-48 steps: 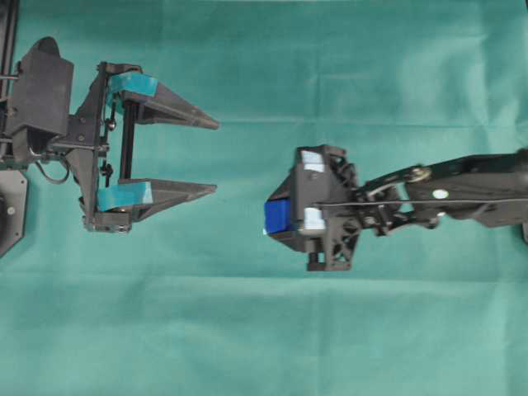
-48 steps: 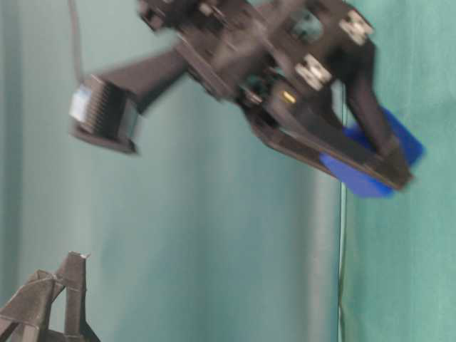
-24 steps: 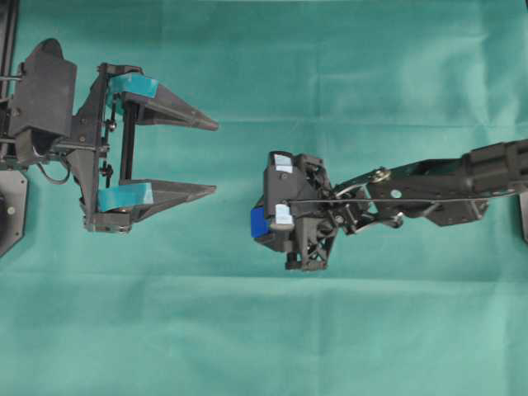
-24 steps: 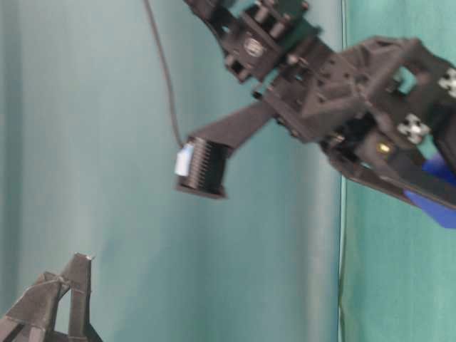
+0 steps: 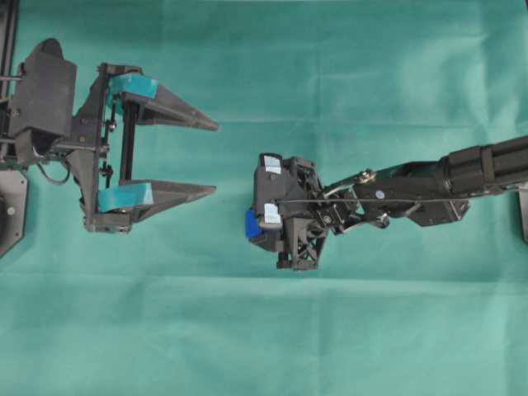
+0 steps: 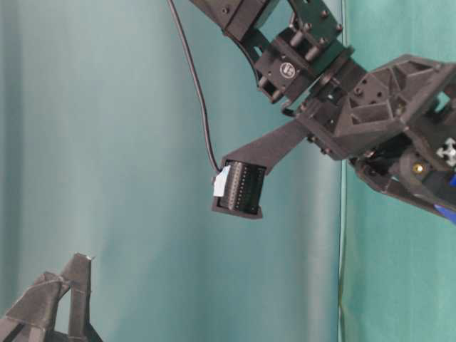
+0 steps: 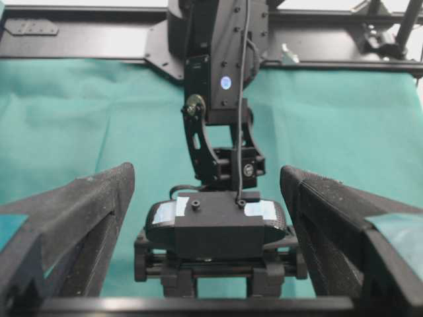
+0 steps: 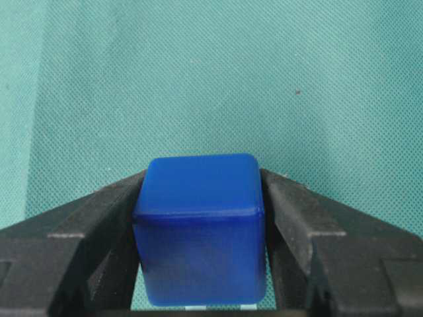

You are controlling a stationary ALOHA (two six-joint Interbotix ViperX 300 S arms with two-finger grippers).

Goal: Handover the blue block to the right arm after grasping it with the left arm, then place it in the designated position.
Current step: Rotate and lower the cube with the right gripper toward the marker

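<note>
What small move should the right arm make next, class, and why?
Probably edge further left, keeping its grip: the right gripper is shut on the blue block, only green cloth shows below, and the left gripper waits open, so the handover looks still to come.

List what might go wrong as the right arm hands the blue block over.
1. The right claw pinches the blue block only by its two side faces, so it may slip or twist during the handover.
2. The left claw is still open, so the block could fall if let go too soon.
</note>
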